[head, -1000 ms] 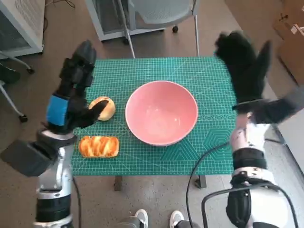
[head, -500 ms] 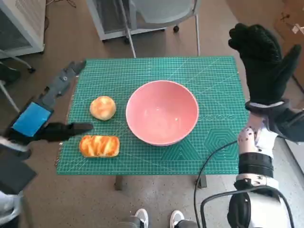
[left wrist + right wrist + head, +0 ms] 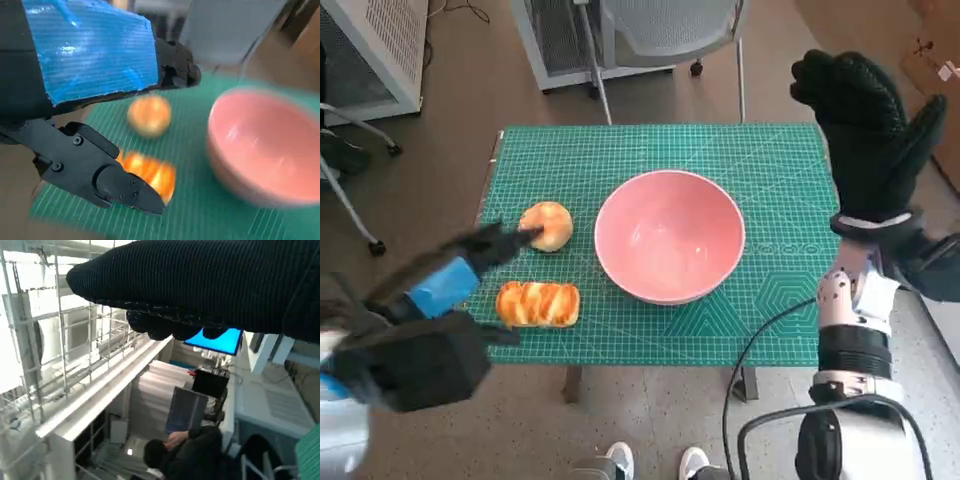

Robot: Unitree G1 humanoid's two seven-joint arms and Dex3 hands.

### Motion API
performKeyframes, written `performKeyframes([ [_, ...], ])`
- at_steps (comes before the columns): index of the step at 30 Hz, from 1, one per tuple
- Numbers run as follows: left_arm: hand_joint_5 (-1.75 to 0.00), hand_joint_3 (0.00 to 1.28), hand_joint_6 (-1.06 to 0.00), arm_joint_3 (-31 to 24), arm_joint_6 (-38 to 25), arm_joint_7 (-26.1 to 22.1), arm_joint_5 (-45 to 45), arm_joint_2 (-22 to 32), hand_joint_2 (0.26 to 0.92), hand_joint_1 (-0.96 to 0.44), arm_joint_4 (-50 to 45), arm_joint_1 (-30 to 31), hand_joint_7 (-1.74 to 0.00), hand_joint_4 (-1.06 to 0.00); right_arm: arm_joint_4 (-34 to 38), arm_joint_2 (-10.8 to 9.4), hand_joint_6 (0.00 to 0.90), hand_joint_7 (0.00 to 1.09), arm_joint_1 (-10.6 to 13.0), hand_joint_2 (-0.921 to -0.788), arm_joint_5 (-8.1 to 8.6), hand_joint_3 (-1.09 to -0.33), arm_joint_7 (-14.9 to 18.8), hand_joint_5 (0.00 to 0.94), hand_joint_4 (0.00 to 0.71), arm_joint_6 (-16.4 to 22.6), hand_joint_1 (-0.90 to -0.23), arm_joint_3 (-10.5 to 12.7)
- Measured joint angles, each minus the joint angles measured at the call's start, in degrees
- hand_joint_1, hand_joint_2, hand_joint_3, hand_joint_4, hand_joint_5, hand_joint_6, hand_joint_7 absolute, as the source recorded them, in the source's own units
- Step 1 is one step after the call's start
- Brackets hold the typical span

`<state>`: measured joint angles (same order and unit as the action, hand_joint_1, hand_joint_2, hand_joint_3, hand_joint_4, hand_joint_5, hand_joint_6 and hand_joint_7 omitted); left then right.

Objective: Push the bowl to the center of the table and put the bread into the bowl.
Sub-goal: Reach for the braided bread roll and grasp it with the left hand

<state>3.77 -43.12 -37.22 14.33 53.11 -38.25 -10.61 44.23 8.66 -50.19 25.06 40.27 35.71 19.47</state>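
In the head view the left hand (image 3: 445,280) hangs blurred beside the table (image 3: 760,330), fingers spread and holding nothing; its fingertips reach toward the round bun (image 3: 547,225), and the striped loaf (image 3: 537,304) lies just beside it. The pink bowl (image 3: 669,236) sits farther off, between both hands. The right hand (image 3: 865,130) is raised past the table's edge, spread and empty.

The left wrist view shows the loaf (image 3: 150,172) behind the black fingers (image 3: 95,170), the bun (image 3: 148,115) beyond, the bowl (image 3: 265,150) alongside.

The right wrist view shows the glove (image 3: 200,285) above a seated person (image 3: 190,452).
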Motion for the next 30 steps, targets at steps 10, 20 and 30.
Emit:
performKeyframes([
  [10,0.00,0.01,-0.37,8.72,-1.22,0.80,5.28,-1.92,0.722,-0.18,8.95,-3.80,-0.02,-0.16,-0.13,0.00,0.370,0.01,0.06,-0.921,1.52,-0.695,0.74,0.007,0.266,-0.83,-0.657,-0.21],
  [20,-0.02,0.03,-0.52,15.82,1.92,2.43,10.13,-6.60,0.785,-0.03,20.80,-7.76,-0.04,-0.29,-0.24,0.12,0.380,0.02,0.25,-0.921,1.82,-0.698,1.08,0.004,0.266,-1.03,-0.658,-0.20],
  [30,-1.07,0.04,-0.69,19.00,10.40,9.01,16.51,-9.70,0.906,0.01,29.05,-8.65,-0.87,-0.72,-1.86,0.16,0.385,0.02,1.79,-0.921,1.84,-0.699,1.05,0.003,0.268,-1.55,-0.665,-0.29],
])
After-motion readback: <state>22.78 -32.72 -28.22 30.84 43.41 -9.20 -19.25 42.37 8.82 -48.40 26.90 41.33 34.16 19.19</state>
